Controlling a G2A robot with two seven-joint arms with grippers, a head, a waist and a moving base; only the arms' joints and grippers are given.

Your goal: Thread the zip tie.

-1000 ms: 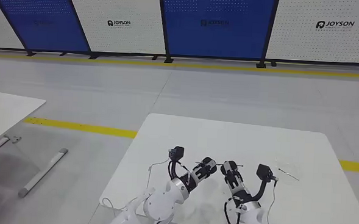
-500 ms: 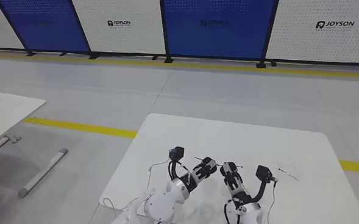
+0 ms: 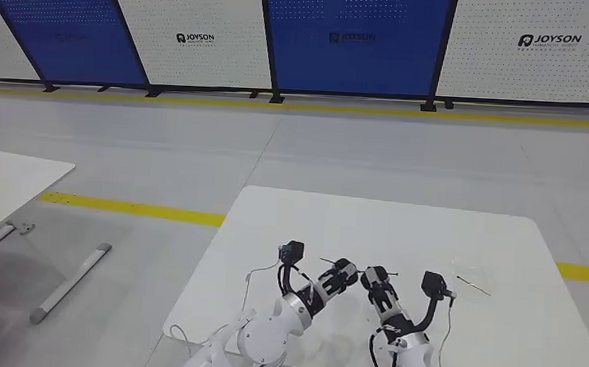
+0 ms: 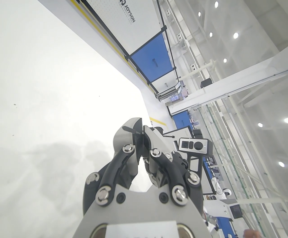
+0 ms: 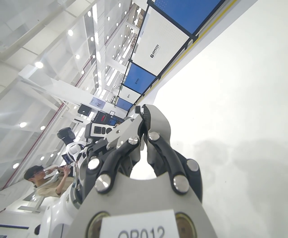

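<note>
Left tool [image 4: 143,131], zip tie [image 4: 128,129] between its tips

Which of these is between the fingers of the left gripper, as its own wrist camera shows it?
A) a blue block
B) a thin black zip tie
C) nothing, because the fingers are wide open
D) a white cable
B: the left gripper is shut on the zip tie, and a short thin black end sticks out sideways at the fingertips.
</note>
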